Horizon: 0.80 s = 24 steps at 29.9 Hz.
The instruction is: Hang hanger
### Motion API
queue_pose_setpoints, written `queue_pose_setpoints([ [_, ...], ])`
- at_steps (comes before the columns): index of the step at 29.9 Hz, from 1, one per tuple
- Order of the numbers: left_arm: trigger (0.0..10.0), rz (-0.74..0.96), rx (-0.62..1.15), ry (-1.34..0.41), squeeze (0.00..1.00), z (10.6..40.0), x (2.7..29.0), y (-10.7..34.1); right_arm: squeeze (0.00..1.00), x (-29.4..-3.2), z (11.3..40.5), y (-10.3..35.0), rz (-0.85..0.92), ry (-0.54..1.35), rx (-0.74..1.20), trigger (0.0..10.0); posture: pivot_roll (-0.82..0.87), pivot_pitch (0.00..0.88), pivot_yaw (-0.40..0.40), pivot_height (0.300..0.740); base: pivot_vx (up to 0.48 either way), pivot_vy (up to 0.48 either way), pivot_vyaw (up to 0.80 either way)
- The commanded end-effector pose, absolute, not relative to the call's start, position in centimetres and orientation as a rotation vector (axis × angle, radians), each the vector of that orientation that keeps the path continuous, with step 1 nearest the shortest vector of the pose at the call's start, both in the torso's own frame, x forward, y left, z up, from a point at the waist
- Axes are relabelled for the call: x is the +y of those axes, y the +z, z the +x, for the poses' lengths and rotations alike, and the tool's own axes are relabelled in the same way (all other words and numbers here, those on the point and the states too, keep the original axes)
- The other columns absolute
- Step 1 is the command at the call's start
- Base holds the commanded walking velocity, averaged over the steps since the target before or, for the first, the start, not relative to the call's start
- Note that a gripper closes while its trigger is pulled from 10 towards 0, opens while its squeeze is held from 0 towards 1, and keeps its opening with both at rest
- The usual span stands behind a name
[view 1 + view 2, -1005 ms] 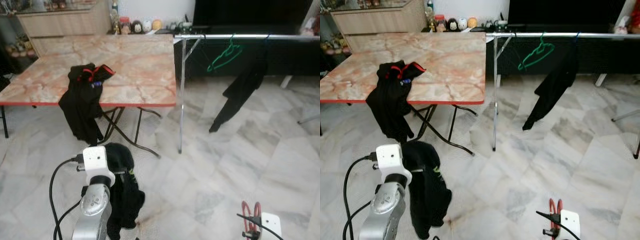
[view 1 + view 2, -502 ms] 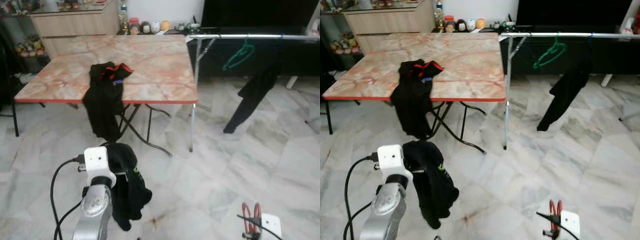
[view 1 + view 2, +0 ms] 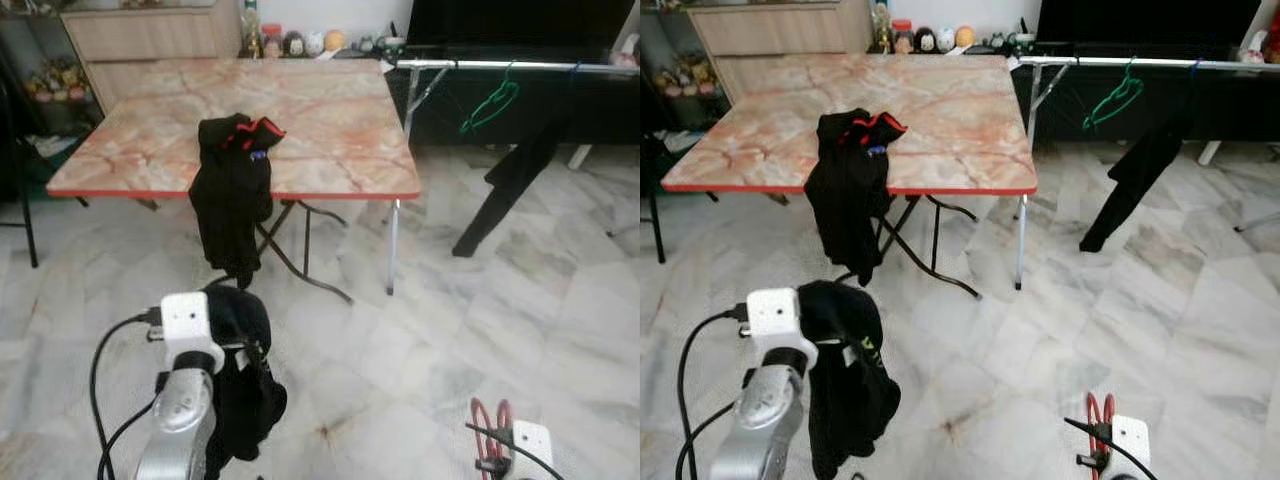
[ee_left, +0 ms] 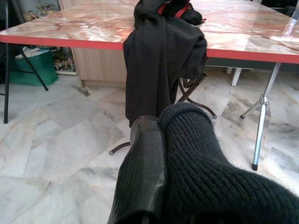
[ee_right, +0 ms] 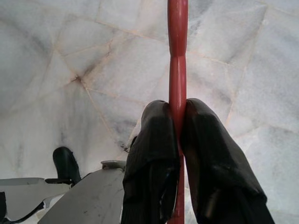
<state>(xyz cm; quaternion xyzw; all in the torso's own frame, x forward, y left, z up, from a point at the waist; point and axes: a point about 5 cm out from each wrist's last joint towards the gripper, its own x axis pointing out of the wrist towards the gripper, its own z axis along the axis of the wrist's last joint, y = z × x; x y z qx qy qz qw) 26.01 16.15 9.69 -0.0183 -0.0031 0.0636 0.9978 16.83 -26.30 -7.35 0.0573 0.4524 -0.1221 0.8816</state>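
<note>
My right gripper (image 5: 177,109) is shut on the thin bar of a red hanger (image 5: 178,56), held low over the marble floor; the hanger's red loops (image 3: 488,442) rise beside the right wrist. My left gripper (image 4: 159,127) is shut on a black knit garment (image 3: 245,385), which drapes down from it. One black finger (image 4: 147,140) lies against the knit, and the other is hidden under it. A silver clothes rail (image 3: 520,66) stands far ahead to the right. It carries a green hanger (image 3: 488,103) and a hanging black garment (image 3: 510,185).
A marble-topped folding table (image 3: 330,130) with a red edge stands ahead, with a black jacket with red lining (image 3: 232,190) drooping over its near edge. Its crossed legs (image 3: 300,250) and the rail's post (image 3: 392,250) reach the floor. Cabinets line the back wall.
The camera has swung left, so the table and rail sit further right in the picture. Both grippers keep the same hold on the garment and the hanger.
</note>
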Motion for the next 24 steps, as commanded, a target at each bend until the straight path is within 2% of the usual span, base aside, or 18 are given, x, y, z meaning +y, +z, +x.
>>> queue_pose_setpoints([
  [1, 10.0, -0.041, -0.067, 0.102, 0.0, 26.16, 15.58, 10.96, 0.0, -26.76, 16.82, -7.19, 0.113, -0.267, 0.934, 10.0, -0.05, 0.0, 0.012, 0.74, 0.0, 0.0, 0.0],
  [13, 10.0, -0.073, -0.083, 0.074, 0.0, 26.18, 15.29, 11.4, 0.0, -26.74, 16.84, -7.19, 0.114, -0.266, 0.934, 10.0, -0.05, 0.0, 0.012, 0.74, 0.0, 0.0, 0.0],
  [24, 10.0, -0.071, -0.091, 0.064, 0.0, 26.24, 15.18, 11.62, 0.0, -26.72, 16.86, -7.19, 0.115, -0.263, 0.934, 10.0, -0.05, 0.0, 0.011, 0.74, 0.261, 0.0, 0.0],
])
